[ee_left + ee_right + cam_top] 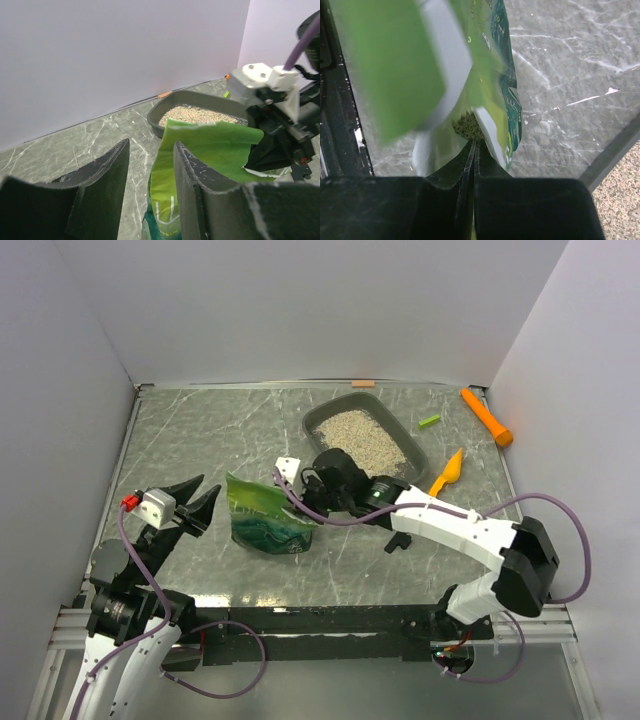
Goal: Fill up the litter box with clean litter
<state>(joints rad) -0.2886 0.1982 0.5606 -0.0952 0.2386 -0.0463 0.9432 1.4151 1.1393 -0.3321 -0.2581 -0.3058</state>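
The litter box [408, 443] is a dark grey tray at the back right, and clean litter [362, 436] covers its floor. Nearer the middle, a crinkled green bag [262, 517] sits on the table. My right gripper [304, 496] is shut on the bag's upper right edge. In the right wrist view its jaws [474, 143] pinch the bag's rim [492, 130], with litter [466, 126] visible inside the mouth. My left gripper [209, 487] stands open just left of the bag, holding nothing. Past its fingers [200, 185], the left wrist view shows the bag [205, 145], the tray [187, 97] and litter [200, 115].
An orange-yellow scoop [447, 472] lies right of the tray. An orange carrot-shaped object [487, 417] and a small green piece [429, 421] lie at the back right. White walls close in the marbled table [200, 430] on three sides.
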